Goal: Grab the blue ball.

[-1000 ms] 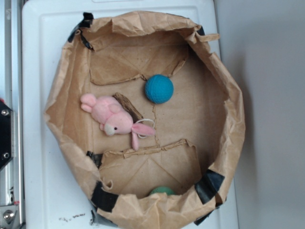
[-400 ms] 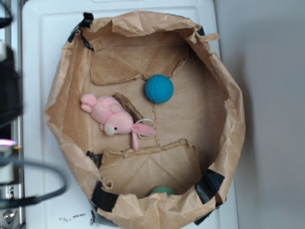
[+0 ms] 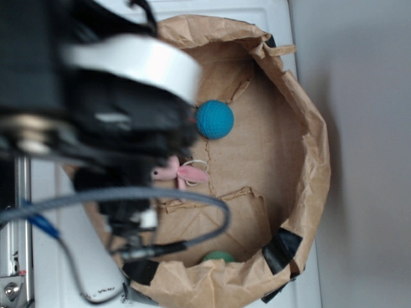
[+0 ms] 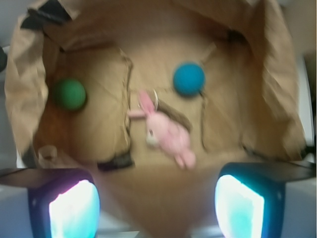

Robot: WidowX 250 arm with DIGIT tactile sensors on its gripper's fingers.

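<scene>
Ahead of the gripper [image 4: 156, 208], slightly right, the blue ball [image 4: 188, 79] sat on the paper bag [image 4: 277, 99] floor, untouched; jaws wide apart, empty. No readable text anywhere. Wrist view showed the whole pink plush [image 4: 166, 131] and green ball [image 4: 69, 94]; exterior had the arm [image 3: 96, 115] blocking most of the plush.

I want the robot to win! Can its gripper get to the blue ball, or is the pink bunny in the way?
Probably yes. The gripper is open above the paper bag, and the blue ball lies uncovered, apart from the pink bunny and the green ball.
</scene>
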